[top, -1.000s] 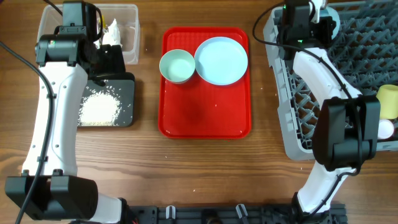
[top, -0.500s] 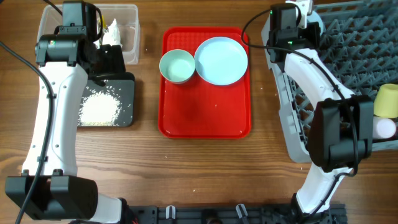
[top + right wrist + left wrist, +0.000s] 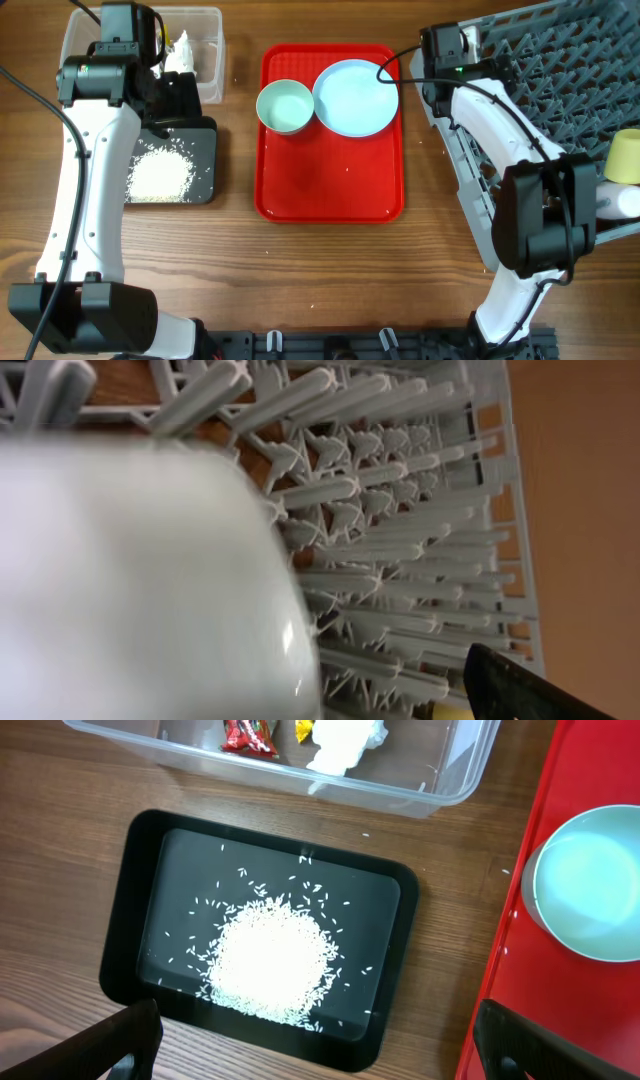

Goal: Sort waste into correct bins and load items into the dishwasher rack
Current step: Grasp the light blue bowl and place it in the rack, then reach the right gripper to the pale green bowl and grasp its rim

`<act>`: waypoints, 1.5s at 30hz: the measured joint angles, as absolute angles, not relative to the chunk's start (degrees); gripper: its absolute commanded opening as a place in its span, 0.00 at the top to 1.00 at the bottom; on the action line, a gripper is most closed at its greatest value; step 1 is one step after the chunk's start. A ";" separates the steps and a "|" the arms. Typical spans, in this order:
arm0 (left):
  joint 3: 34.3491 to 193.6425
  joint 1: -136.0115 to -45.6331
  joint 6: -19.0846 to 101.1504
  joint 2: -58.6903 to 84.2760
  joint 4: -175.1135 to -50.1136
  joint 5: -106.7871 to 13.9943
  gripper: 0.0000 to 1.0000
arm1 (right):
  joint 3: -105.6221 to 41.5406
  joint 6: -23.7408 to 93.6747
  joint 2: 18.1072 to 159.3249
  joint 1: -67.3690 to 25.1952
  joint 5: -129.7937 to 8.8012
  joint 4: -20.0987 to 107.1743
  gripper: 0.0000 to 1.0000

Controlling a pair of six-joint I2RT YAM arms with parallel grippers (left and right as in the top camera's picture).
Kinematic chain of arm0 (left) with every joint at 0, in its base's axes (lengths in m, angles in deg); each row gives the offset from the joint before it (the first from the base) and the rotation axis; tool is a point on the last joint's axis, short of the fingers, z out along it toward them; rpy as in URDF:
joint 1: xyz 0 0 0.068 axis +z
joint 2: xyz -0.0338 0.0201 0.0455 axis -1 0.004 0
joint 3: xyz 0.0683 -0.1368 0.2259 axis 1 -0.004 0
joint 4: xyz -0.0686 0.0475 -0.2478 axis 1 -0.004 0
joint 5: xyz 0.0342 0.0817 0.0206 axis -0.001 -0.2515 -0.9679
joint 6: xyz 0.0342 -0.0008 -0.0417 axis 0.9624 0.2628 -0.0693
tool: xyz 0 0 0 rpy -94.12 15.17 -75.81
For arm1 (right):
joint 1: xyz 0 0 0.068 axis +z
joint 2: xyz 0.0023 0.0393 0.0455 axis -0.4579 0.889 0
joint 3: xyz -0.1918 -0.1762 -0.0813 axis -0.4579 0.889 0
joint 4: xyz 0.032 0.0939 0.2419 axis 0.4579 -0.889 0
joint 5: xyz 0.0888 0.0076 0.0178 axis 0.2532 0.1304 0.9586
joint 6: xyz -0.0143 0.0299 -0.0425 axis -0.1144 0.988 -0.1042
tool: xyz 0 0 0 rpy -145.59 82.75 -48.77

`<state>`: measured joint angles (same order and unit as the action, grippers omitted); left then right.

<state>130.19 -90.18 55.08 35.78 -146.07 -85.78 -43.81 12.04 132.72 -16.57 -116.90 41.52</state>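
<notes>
Evidently waste sorted: wrappers (image 3: 250, 732) in tub (image 3: 400, 790), rice (image 3: 268, 958) in black tray (image 3: 130, 920). Left end effector (image 3: 330, 1045) hovered above, fingers wide, empty. Loading step in hand: bowl (image 3: 285, 105), plate (image 3: 355, 95) sat on red tray (image 3: 330, 170). Next likely: right end effector (image 3: 438, 70), at rack (image 3: 560, 80) left edge, reaches plate, pinches rim low. Its grip: empty, blurred pale shape filled wrist view. Yellow cup (image 3: 625, 155) cut off; spoon unseen.

Table layout: tub (image 3: 208, 60) at far left, wrappers (image 3: 250, 734) in it. Small tray (image 3: 203, 150) just near of the tub, grains (image 3: 158, 176) heaped in it. Large flat tray (image 3: 330, 170) at centre; bowl (image 3: 285, 106) and plate (image 3: 355, 97) on its far end, bowl left, touching. Rack (image 3: 560, 70) at right, set askew; two cups (image 3: 627, 157) at its right edge.
</notes>
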 measured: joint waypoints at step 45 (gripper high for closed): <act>130.19 -90.18 55.08 35.78 -146.07 -85.78 0.00 | -44.88 41.09 138.67 4.21 -59.09 59.11 0.71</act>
<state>130.19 -90.18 55.08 35.78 -146.07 -85.78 -44.88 41.09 138.67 4.21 -59.09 59.11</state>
